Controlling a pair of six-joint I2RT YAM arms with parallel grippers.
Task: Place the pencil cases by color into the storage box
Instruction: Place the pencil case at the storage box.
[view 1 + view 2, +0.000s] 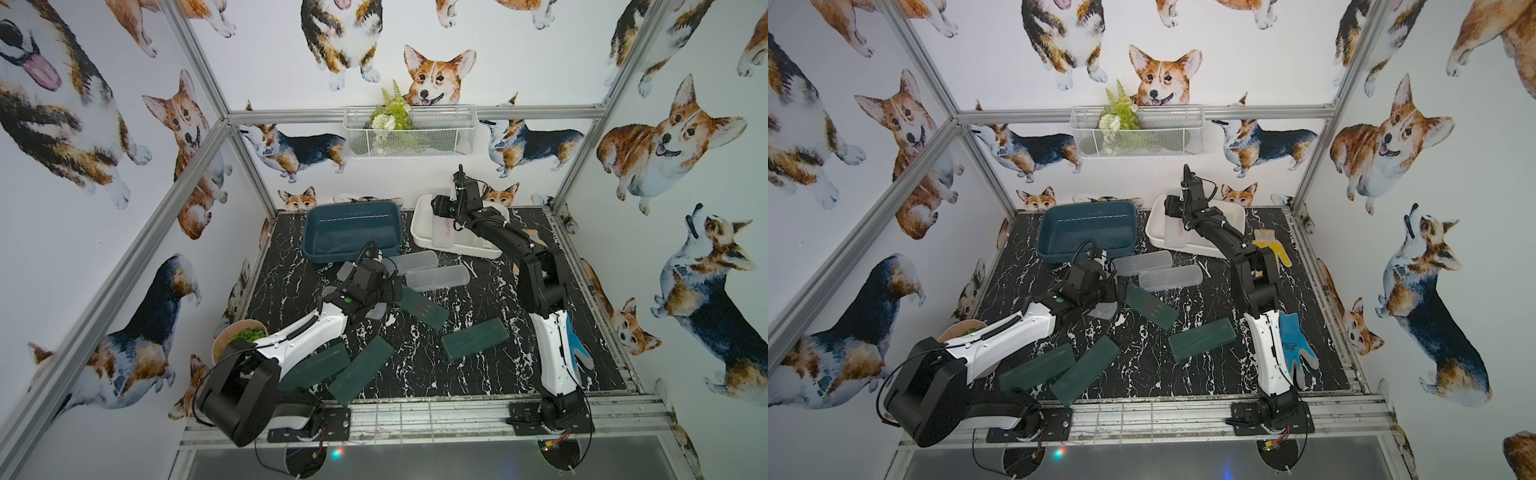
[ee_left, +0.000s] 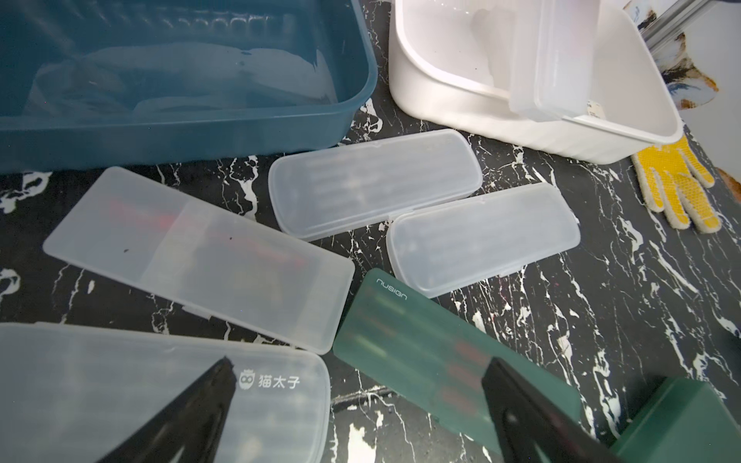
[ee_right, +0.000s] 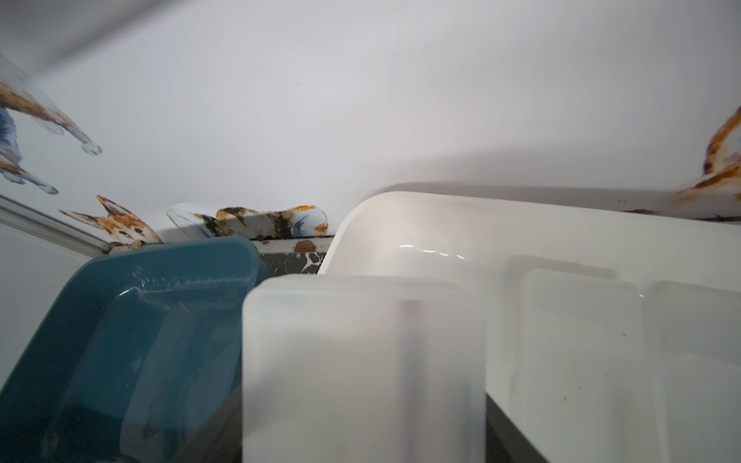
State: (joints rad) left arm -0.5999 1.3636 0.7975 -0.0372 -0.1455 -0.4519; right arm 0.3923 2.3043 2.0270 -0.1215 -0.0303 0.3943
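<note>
— Closest to the lens in both top views is the left arm's black shoulder (image 1: pixel 237 399). What lies past it?

— Its left hand (image 1: pixel 392 286) hovers low over the tabletop (image 1: pixel 415 374), on the near side of the blue box (image 1: pixel 324 232). It is spread wide and has hold of nothing. Four green cases (image 1: pixel 473 338) lie flat, all nearer than the blue box.

— And the pale ones?

— Two frosted cases (image 1: pixel 436 277) lie side by side off the blue box's near right corner. The white box (image 1: pixel 420 220) stands just right of the blue box. Over it the right hand (image 1: pixel 441 208) is closed on the top end of the held frosted case (image 1: pixel 441 235), which hangs on end. Whether it touches the white box, I cannot tell.

— The left wrist view?

— One finger (image 2: pixel 192 413) is above a logo-printed frosted case (image 2: pixel 120 381), the other above a green case marked nusign (image 2: pixel 421 340). Neither one grips. Another frosted one lies between the logo-printed case and the blue box. A yellow glove (image 2: pixel 677 188) lies beyond the white box, away from the blue box.

— The right wrist view?

— The held case looms close and blurred, the blue box on one side of it, the white box on the other. That hand's own fingers show on either side of it.
</note>
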